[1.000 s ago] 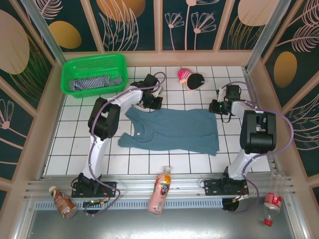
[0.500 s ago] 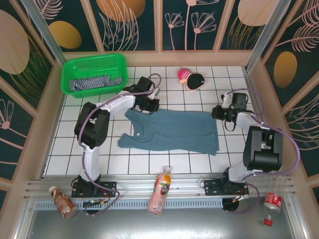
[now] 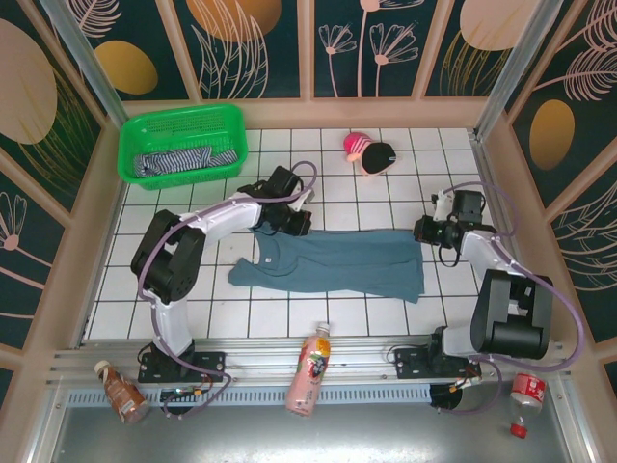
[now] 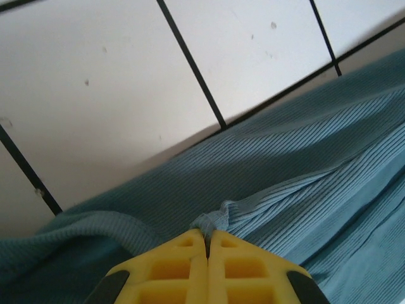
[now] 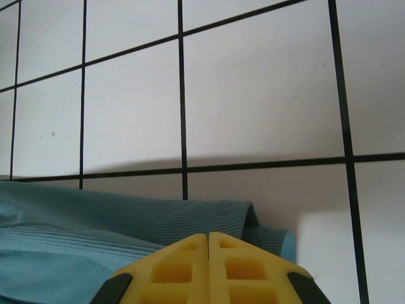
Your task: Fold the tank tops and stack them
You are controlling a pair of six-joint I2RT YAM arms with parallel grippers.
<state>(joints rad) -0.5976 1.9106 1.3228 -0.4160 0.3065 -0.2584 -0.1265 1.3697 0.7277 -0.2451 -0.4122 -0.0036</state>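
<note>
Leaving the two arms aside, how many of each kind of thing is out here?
Baskets: 1, the green basket.
Tank tops: 2, the blue-grey tank top on the tiles, the striped tank top in that basket.
Toys: 1, the pink-and-black toy.
Bottles: 3, the brown bottle, the pink bottle, the red-labelled bottle, along the near rail.
Total: 7.

A green basket [image 3: 183, 125] sits at the tiled table's [image 3: 145, 289] far-left corner, a pink-and-black toy [image 3: 369, 151] well right of it.
</note>
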